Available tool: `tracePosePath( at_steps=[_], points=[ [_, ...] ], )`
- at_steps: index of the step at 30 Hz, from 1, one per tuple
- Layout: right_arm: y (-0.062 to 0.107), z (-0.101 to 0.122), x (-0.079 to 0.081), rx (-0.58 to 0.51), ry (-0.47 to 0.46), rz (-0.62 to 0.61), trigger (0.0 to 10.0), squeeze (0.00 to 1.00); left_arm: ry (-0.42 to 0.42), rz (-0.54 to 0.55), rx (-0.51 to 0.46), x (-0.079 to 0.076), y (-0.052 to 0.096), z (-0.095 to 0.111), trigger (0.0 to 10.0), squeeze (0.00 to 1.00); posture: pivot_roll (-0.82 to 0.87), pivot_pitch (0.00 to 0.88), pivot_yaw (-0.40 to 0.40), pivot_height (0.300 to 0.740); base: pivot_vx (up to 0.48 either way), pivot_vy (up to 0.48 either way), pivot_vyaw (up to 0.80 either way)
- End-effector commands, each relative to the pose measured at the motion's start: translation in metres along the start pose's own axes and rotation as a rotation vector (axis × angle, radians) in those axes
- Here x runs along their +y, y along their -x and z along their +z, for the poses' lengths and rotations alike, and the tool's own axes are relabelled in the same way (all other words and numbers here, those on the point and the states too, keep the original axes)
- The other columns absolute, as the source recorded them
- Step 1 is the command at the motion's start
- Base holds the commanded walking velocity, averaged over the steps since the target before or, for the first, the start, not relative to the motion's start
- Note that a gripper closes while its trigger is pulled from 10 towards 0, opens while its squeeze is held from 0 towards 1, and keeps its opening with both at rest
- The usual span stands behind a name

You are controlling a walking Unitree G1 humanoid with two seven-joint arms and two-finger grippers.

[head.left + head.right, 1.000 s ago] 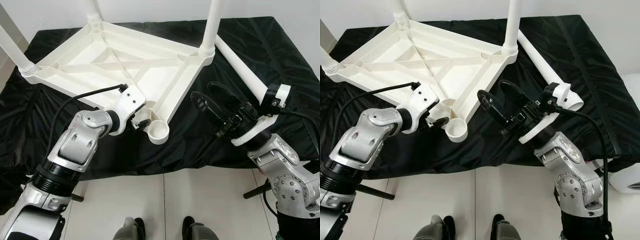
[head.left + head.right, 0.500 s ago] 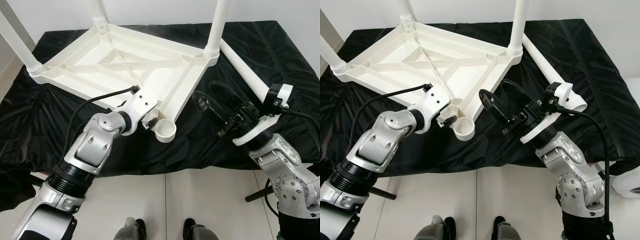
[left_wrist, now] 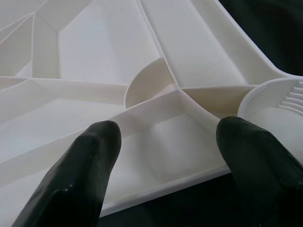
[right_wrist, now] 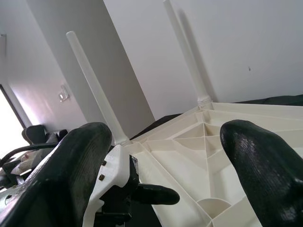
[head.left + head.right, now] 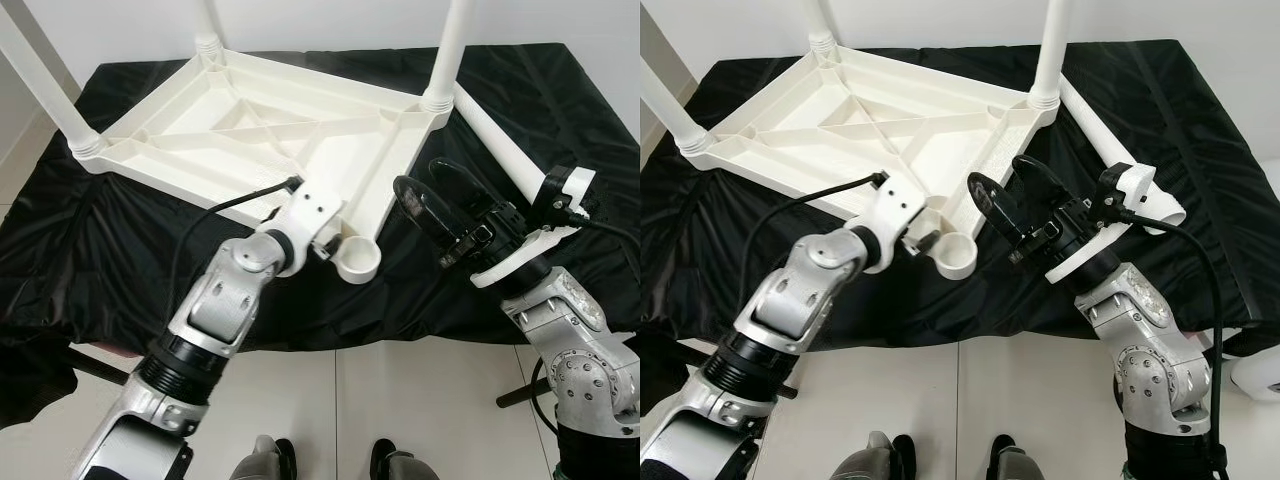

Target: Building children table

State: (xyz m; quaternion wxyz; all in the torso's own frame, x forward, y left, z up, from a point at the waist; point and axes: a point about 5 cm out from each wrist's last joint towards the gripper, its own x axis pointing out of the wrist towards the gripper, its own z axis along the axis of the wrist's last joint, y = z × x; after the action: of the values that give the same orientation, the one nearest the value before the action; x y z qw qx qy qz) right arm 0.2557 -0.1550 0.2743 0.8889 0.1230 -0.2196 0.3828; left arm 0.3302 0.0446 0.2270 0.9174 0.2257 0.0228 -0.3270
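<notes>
I'm in a plain indoor room. White walls (image 5: 940, 20), pale floor tiles (image 5: 400, 400). A black cloth (image 5: 120, 250) covers my work surface.

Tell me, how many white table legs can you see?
4: three stand screwed into the upturned table top, at its left, far and right corners; one lies loose on the black cloth.

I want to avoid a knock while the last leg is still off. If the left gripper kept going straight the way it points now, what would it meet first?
Most likely the upturned tabletop itself: the left gripper is open, its fingers straddling the ribbed rim beside the empty leg socket. Depth is unclear, but the rim looks very close.
</notes>
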Motion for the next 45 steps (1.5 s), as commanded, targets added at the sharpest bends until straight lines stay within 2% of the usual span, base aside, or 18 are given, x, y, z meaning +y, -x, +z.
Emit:
tracePosePath(
  at_steps=[1,4,11,12,14,16,18,20,21,23,24,27,29,34,35,37,41,45],
  points=[
    [-0.001,0.001,0.001,-0.015,-0.004,0.004,10.0,0.0,0.014,-0.044,0.019,-0.012,-0.007,-0.002,10.0,0.0,-0.05,0.191,0.089,0.74,0.0,0.0,0.0],
    [-0.001,0.001,0.001,-0.02,-0.001,-0.003,10.0,0.0,0.023,-0.043,-0.005,-0.02,-0.014,0.006,10.0,0.0,-0.06,0.19,0.091,0.74,0.0,0.0,0.0],
    [-0.002,0.001,-0.002,-0.026,0.01,-0.037,10.0,0.0,0.034,-0.035,-0.039,-0.023,-0.017,0.016,10.0,0.0,-0.06,0.19,0.093,0.74,0.0,0.0,0.0],
    [-0.003,-0.001,-0.012,-0.028,0.042,-0.132,10.0,0.0,0.033,-0.013,-0.071,-0.009,-0.012,0.023,10.0,0.0,-0.05,0.195,0.095,0.74,0.0,0.0,0.0],
    [-0.003,-0.001,-0.012,-0.028,0.042,-0.132,10.0,0.0,0.033,-0.013,-0.071,-0.009,-0.012,0.023,10.0,0.0,-0.05,0.195,0.095,0.74,0.0,0.0,0.0],
    [-0.005,-0.003,-0.021,-0.02,0.078,-0.206,10.0,0.0,0.017,0.005,-0.096,0.01,-0.002,0.027,10.0,0.0,-0.04,0.195,0.09,0.74,0.0,0.0,0.0],
    [-0.006,-0.004,-0.024,-0.017,0.086,-0.223,10.0,0.0,0.008,0.01,-0.104,0.016,0.002,0.028,10.0,0.0,-0.04,0.195,0.09,0.74,0.0,0.0,0.0],
    [-0.01,-0.006,-0.033,-0.001,0.119,-0.273,10.0,0.0,0.005,0.017,-0.127,0.037,0.014,0.034,10.0,0.0,-0.03,0.192,0.084,0.74,0.0,0.0,0.0],
    [-0.01,-0.006,-0.033,-0.001,0.119,-0.273,10.0,0.0,0.005,0.017,-0.127,0.037,0.014,0.034,10.0,0.0,-0.03,0.192,0.084,0.74,0.0,0.0,0.0],
    [-0.015,-0.01,-0.043,0.04,0.158,-0.315,10.0,0.0,-0.028,0.039,-0.135,0.056,0.024,0.036,10.0,0.0,-0.03,0.19,0.083,0.74,0.0,0.0,0.0],
    [-0.015,-0.01,-0.043,0.04,0.158,-0.315,10.0,0.0,-0.028,0.039,-0.135,0.056,0.024,0.036,10.0,0.0,-0.03,0.19,0.083,0.74,0.0,0.0,0.0],
    [-0.023,-0.017,-0.057,0.093,0.204,-0.378,10.0,0.0,-0.072,0.094,-0.092,0.072,0.027,0.028,10.0,0.0,-0.02,0.19,0.078,0.74,0.0,0.0,0.0],
    [-0.023,-0.017,-0.057,0.093,0.204,-0.378,10.0,0.0,-0.072,0.094,-0.092,0.072,0.027,0.028,10.0,0.0,-0.02,0.19,0.078,0.74,0.0,0.0,0.0],
    [-0.038,-0.021,-0.082,0.132,0.28,-0.482,10.0,0.0,-0.105,0.174,0.003,0.088,0.026,0.009,10.0,0.0,-0.02,0.191,0.068,0.74,0.0,0.0,0.0],
    [-0.038,-0.021,-0.082,0.132,0.28,-0.482,10.0,0.0,-0.105,0.174,0.003,0.088,0.026,0.009,10.0,0.0,-0.02,0.191,0.068,0.74,0.0,0.0,0.0],
    [-0.048,-0.019,-0.097,0.136,0.349,-0.559,10.0,0.0,-0.101,0.203,0.069,0.093,0.025,-0.006,10.0,0.0,-0.02,0.201,0.062,0.74,0.0,0.0,0.0],
    [-0.055,-0.019,-0.109,0.141,0.386,-0.636,10.0,0.0,-0.093,0.214,0.115,0.094,0.024,-0.017,10.0,0.0,-0.01,0.214,0.057,0.74,0.0,0.0,0.0],
    [-0.059,-0.02,-0.113,0.143,0.405,-0.665,10.0,0.0,-0.111,0.221,0.134,0.095,0.024,-0.021,10.0,0.0,-0.01,0.226,0.056,0.74,0.0,0.0,0.0]
  ],
)
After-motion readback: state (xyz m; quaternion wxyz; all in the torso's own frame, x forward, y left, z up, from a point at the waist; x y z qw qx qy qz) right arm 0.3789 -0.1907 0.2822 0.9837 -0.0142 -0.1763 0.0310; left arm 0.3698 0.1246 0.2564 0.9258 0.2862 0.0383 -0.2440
